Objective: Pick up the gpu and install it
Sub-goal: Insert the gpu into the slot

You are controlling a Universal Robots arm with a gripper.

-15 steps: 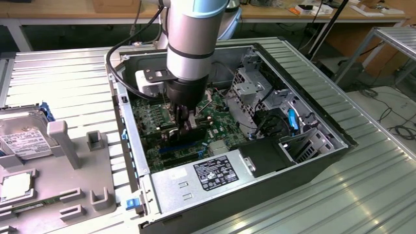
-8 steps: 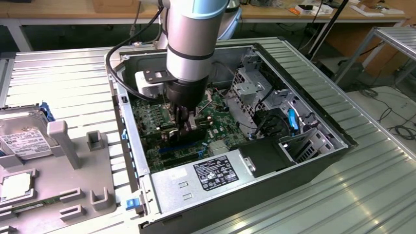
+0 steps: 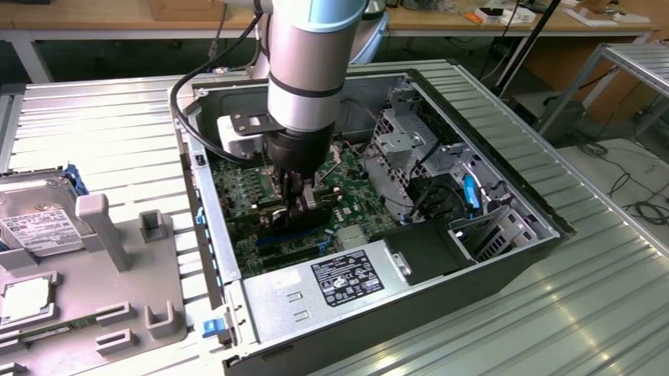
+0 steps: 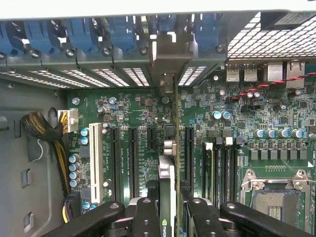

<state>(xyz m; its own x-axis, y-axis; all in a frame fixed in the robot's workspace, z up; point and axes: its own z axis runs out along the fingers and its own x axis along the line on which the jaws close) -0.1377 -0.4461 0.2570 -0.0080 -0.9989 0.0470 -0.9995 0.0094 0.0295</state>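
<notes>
Right now the gripper is down inside the case, its fingers pinching the gpu, which stands on edge over the motherboard between two black slots. In the exterior view, that's eleven o'clock from the power supply.

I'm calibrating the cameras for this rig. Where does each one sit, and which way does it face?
Exterior view: off the arm, raised, looking down into the open computer case; the arm and gripper show.
Wrist view: on the wrist, looking along the fingers at the motherboard, gpu clamped between them.
Shared: the gripper and the motherboard.
</notes>
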